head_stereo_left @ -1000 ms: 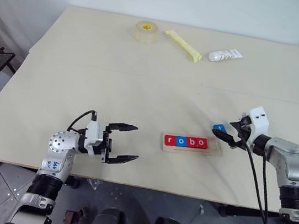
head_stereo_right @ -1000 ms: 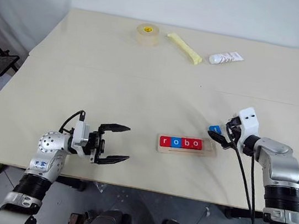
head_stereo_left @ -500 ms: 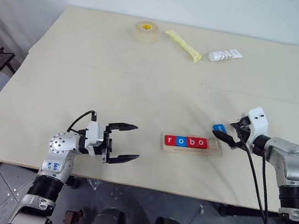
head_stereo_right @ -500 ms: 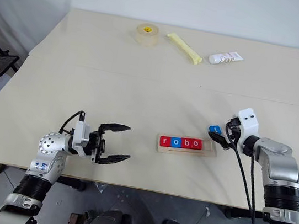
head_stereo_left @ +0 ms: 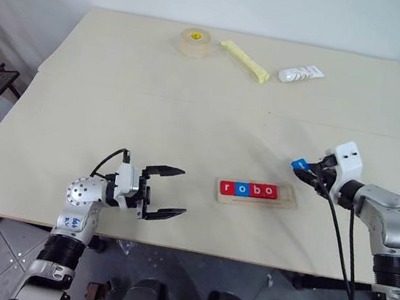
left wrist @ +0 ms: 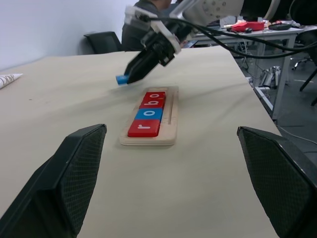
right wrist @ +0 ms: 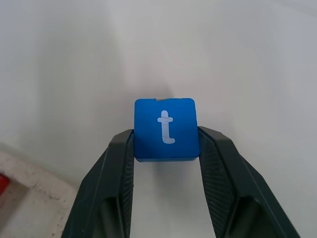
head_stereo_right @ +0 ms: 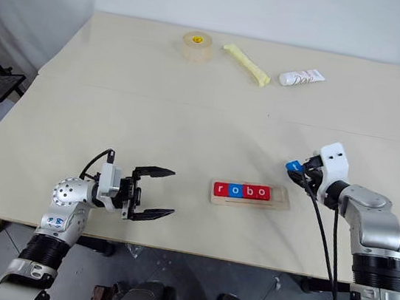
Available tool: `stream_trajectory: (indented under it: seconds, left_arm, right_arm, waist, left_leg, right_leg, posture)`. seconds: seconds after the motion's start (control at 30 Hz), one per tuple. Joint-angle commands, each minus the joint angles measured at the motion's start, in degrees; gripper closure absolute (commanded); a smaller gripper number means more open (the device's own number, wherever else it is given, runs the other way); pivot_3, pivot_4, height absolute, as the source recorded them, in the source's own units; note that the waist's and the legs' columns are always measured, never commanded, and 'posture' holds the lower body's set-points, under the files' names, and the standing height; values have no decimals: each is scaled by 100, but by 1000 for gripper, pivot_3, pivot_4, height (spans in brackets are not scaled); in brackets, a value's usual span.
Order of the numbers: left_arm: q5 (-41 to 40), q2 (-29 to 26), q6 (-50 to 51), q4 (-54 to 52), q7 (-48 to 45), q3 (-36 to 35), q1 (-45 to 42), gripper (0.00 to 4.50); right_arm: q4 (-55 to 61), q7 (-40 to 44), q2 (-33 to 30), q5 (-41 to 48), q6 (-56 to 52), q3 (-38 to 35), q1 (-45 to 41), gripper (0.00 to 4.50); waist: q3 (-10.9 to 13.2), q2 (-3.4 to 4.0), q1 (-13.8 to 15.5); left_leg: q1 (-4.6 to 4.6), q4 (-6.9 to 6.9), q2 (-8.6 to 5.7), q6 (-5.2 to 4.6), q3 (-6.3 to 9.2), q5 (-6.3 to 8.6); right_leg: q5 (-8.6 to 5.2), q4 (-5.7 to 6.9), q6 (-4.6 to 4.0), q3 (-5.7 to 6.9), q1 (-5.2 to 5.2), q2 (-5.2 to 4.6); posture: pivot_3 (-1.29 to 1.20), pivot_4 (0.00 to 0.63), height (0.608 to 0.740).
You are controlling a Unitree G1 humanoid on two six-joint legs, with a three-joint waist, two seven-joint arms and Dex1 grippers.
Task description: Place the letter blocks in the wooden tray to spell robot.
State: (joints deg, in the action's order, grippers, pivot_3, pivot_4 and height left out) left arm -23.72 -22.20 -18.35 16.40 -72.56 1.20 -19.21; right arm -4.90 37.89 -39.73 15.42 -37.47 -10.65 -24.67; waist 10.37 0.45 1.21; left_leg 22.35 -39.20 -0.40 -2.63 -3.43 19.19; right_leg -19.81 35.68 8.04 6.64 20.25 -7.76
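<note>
The wooden tray [head_stereo_left: 291,199] lies near the table's front edge with several letter blocks [head_stereo_left: 249,190] in it, reading r, o, b, o in red, blue, red, red. Its right end slot is bare. My right gripper [head_stereo_left: 303,168] is shut on the blue t block [right wrist: 166,128], held a little above the table just behind the tray's right end. The block sits flat between the two fingers [right wrist: 115,163]. My left gripper [head_stereo_left: 171,191] stands open to the left of the tray, holding nothing.
At the table's far side lie a roll of tape [head_stereo_left: 194,42], a yellow stick [head_stereo_left: 245,61] and a white tube [head_stereo_left: 301,74]. In the left wrist view a person [left wrist: 147,20] sits in the background by other desks.
My right gripper closed on the blue t block and lifted it slightly off the table. The left arm stayed still.
</note>
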Motion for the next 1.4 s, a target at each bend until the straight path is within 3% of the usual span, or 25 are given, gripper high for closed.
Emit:
stream_trajectory:
  seconds: [0.03,0.17,0.33,0.5,0.67,0.97,1.17,1.4]
  left_arm:
    - [-43,-106,-59,33,-126,-63,-19,0]
    - [-62,-145,-39,165,-251,-67,-110,0]
    - [-58,-113,-24,324,-375,-48,-271,0]
    - [-54,-87,-4,450,-498,-14,-413,0]
    - [-53,-93,14,479,-547,-36,-460,0]
    - [-46,-91,37,417,-530,-33,-435,0]
    - [-46,-83,38,389,-513,-32,-424,0]
    - [-18,-27,23,568,-581,2,-585,0]
  right_arm:
    - [1046,-399,-86,225,-380,-783,570,3042]
    - [2240,-820,171,427,-882,-1414,1577,3042]
    - [2995,-1308,661,613,-1213,-1656,2141,3042]
    - [3155,-1776,1191,616,-1227,-1744,2508,3042]
    - [3058,-1793,1228,622,-1081,-1598,2550,3042]
    - [2966,-1774,1174,668,-856,-1578,2479,32]
    - [3234,-1536,1101,848,-807,-1641,2757,32]
    - [3188,245,-175,1130,-152,-2167,3846,32]
  waist:
    - [0,0,28]
    - [0,0,28]
    - [-1,0,-9]
    - [-1,0,-1]
    - [-1,1,-3]
    - [-1,1,-1]
    - [-1,1,2]
    - [-1,0,24]
  left_leg:
    - [0,1,0,0,2,0]
    - [4,2,-4,0,5,0]
    - [-3,2,2,4,-15,-2]
    - [-6,3,0,5,-17,-3]
    - [-5,3,3,5,-23,-3]
    - [-5,3,1,5,-24,-3]
    - [-5,3,1,4,-24,-3]
    - [-4,4,-4,-2,-26,0]
  right_leg:
    - [0,1,0,1,0,0]
    - [0,-1,0,0,0,-2]
    - [0,-3,0,-15,0,5]
    - [0,-1,0,-25,2,7]
    - [0,0,0,-31,8,10]
    - [0,1,0,-33,9,9]
    - [0,2,0,-33,9,9]
    - [0,-1,0,-37,7,5]
  posture:
    - [0,150,740]
    - [0,150,740]
    - [0,150,740]
    - [0,150,740]
    - [0,150,740]
    - [0,150,740]
    - [0,150,740]
    - [0,150,740]
